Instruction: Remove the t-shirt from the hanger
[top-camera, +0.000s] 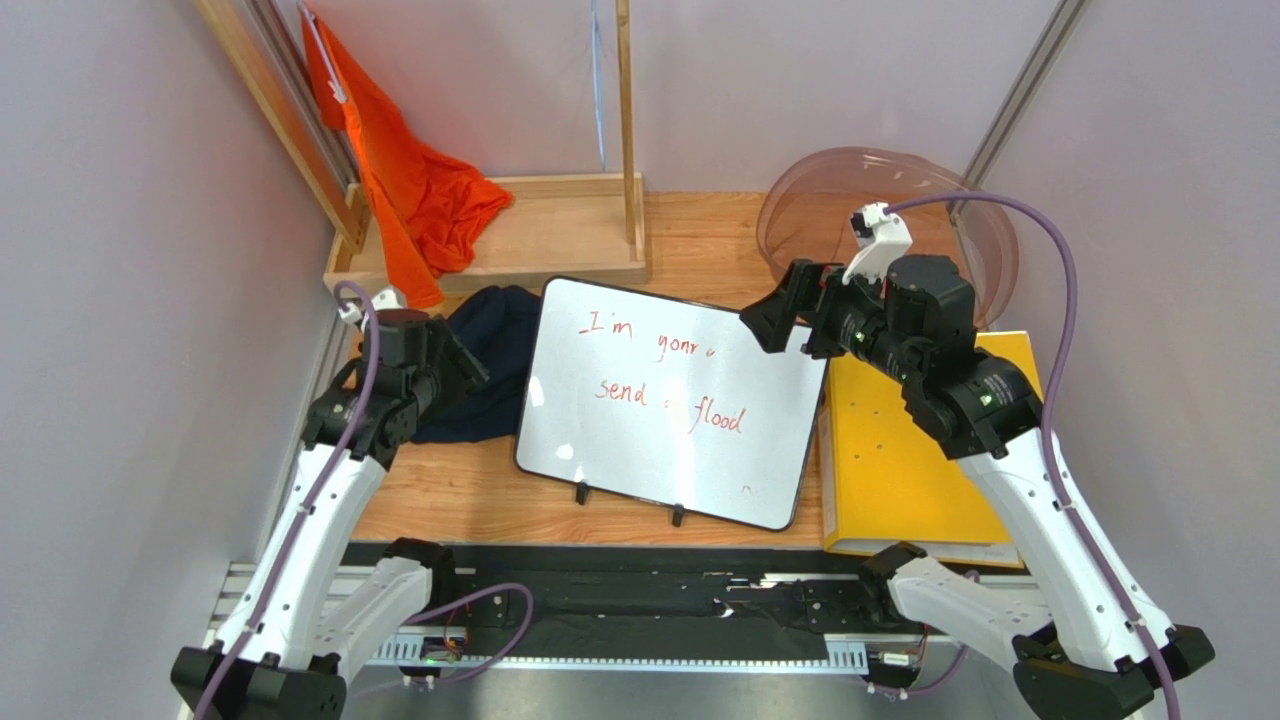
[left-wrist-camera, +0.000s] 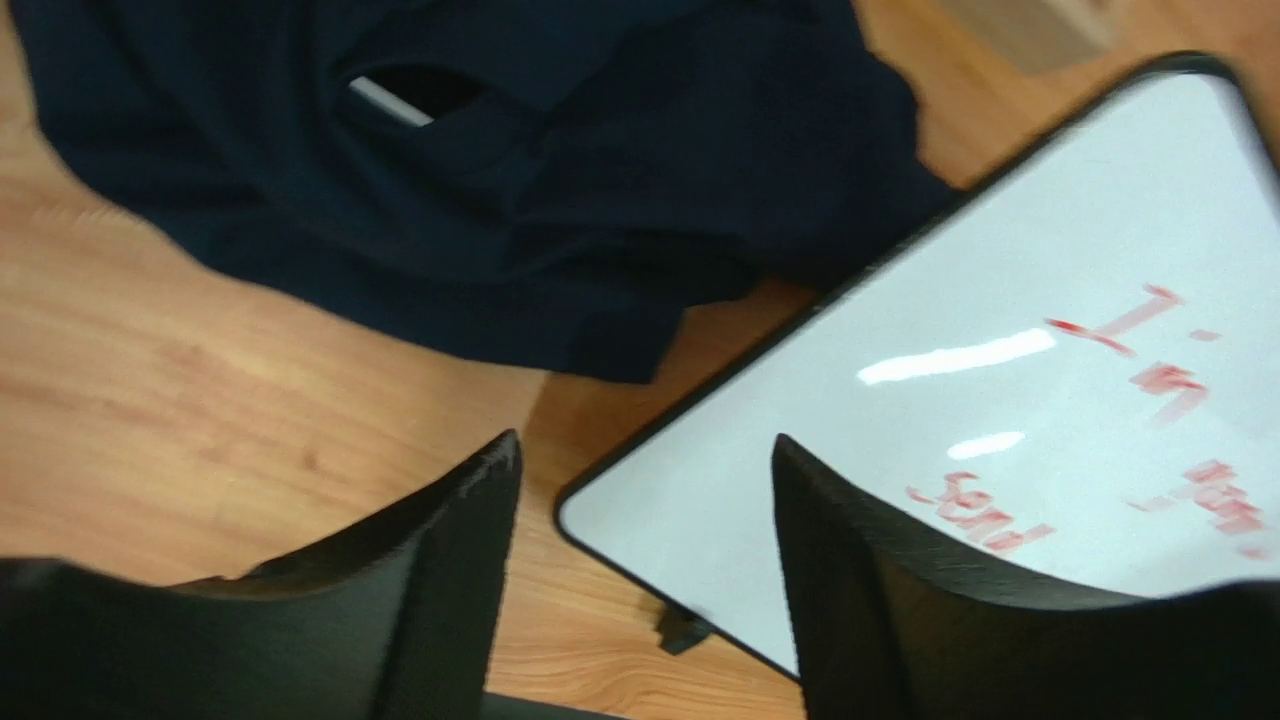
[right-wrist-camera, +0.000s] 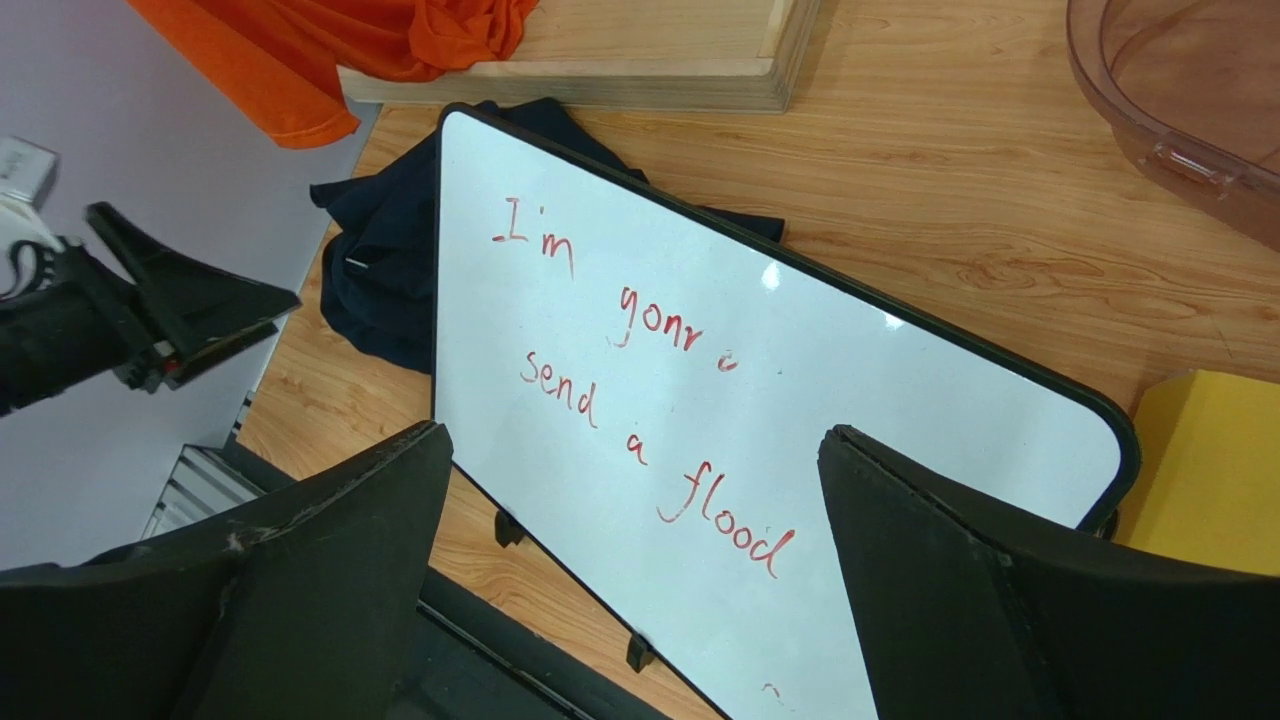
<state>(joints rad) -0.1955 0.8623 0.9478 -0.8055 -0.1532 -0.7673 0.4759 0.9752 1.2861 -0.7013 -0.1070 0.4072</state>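
navy t-shirt (left-wrist-camera: 496, 180) crumpled on counter (left-wrist-camera: 181, 405) against whiteboard (left-wrist-camera: 977, 375) | left fingers (left-wrist-camera: 451, 555) wide (nothing held), near it | right fingers (right-wrist-camera: 301, 585) wide

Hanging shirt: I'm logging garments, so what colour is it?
The shirt is orange, clearest in the top external view.

The left gripper (left-wrist-camera: 646, 458) and the right gripper (right-wrist-camera: 631, 443) hover with jaws spread wide, empty.

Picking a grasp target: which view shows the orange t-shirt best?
Top external: the orange t-shirt shows nearly whole, draping onto the wooden base. Right wrist catches only its lower part; left wrist shows none of it.
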